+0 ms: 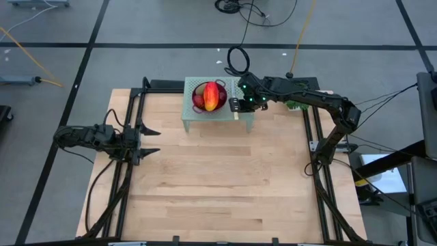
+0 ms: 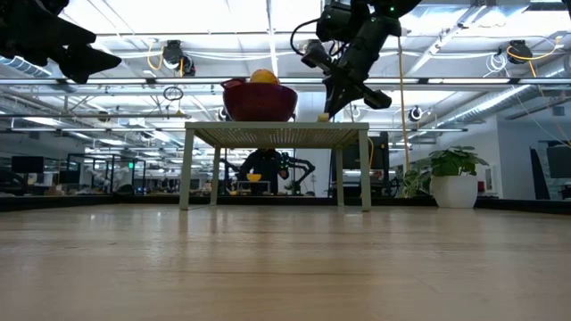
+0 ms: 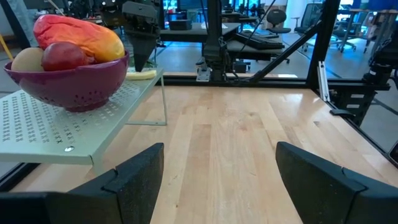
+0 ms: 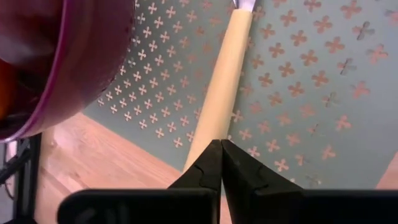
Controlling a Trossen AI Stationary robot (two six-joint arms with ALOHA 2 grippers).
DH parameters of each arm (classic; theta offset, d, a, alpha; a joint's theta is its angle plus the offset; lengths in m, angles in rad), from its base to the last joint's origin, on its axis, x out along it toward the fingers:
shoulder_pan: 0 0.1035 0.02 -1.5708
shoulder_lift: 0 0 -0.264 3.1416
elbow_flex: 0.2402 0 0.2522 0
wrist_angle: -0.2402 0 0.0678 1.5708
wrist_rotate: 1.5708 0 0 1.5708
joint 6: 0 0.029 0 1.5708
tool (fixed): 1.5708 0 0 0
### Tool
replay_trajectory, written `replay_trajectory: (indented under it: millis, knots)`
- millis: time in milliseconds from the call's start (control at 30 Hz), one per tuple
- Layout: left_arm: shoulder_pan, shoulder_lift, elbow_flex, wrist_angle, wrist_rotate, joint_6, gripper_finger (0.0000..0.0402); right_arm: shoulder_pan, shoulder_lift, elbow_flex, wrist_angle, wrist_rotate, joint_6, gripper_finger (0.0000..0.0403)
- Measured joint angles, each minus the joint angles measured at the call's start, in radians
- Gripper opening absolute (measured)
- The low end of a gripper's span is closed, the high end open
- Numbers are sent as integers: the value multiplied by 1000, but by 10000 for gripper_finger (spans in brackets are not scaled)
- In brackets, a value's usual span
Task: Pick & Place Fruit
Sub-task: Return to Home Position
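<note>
A purple colander bowl (image 1: 194, 97) stands on a small green perforated stand (image 1: 191, 120) at the table's far middle. In it lie a red-orange-yellow oblong fruit (image 1: 213, 96), a dark red ball (image 3: 62, 56) and a pale beige oval (image 3: 26, 60). A yellow-handled knife (image 4: 224, 81) lies flat on the stand, to the right of the bowl. My right gripper (image 1: 234, 104) is shut, slanting down over the stand beside the bowl, its tips at one end of the knife's handle. My left gripper (image 1: 156, 141) waits open at the table's left, with nothing between its fingers. My right gripper's shut fingertips (image 4: 211, 155) stand over the end of the knife's yellow handle (image 4: 202, 140), slanting down from the table's right. I cannot tell whether they touch it. The knife lies flat on the stand.
The stand rests on thin legs (image 2: 185, 169), raised above the wooden table top (image 1: 218, 184). Black frame rails (image 1: 317, 171) run along the table's left and right sides. The wood in front of the stand is bare.
</note>
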Motion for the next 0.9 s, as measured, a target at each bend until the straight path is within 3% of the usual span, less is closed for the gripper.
replay_trajectory:
  millis: [467,900]
  knots:
    - [0,0,0,0,1,-24,310,35,-89,-1,-129,47,-41,0]
    - [0,0,0,1,0,-21,310,97,-71,-1,-105,105,-16,0]
